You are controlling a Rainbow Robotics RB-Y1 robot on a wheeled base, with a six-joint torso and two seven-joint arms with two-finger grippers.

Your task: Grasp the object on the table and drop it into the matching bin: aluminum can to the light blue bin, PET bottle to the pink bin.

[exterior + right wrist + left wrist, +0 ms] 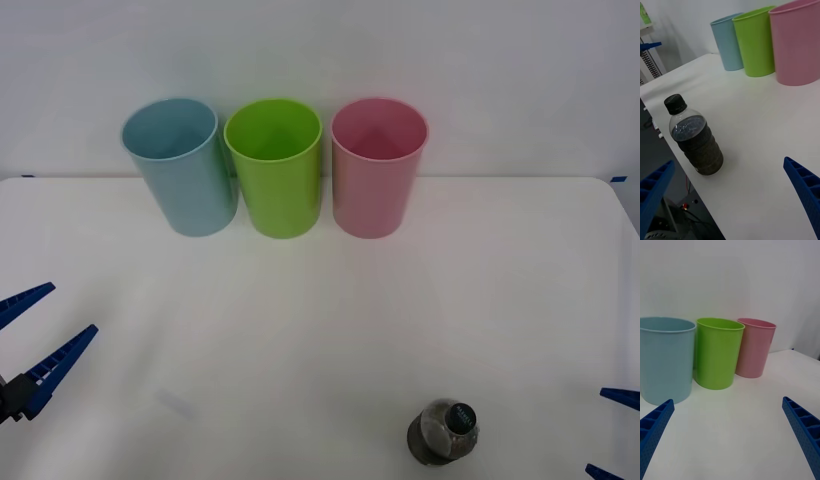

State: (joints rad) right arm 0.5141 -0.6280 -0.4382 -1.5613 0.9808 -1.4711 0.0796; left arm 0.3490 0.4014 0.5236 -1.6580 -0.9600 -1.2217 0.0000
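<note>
From the front, the wide white bench (320, 300) carries three tall tapered plastic cups in a row along its far edge: the light blue bin (182, 165) on the left, a lime green cup (275, 165) in the middle, the pink bin (377, 165) on the right. The small clear plastic bottle of dark brown liquid with a black cap (443, 432) stands upright near the bench's near edge, right of centre. The left gripper (35, 330) hovers at the left edge, jaws wide and empty; the right gripper (612, 435) is at the lower right corner, beside the bottle, apart from it.

At the right wrist, the bottle (696, 140) stands beyond the wide-spread blue ribbed fingers (805, 187), untouched.

At the left wrist, the spread fingers (657, 423) face the three cups.
</note>
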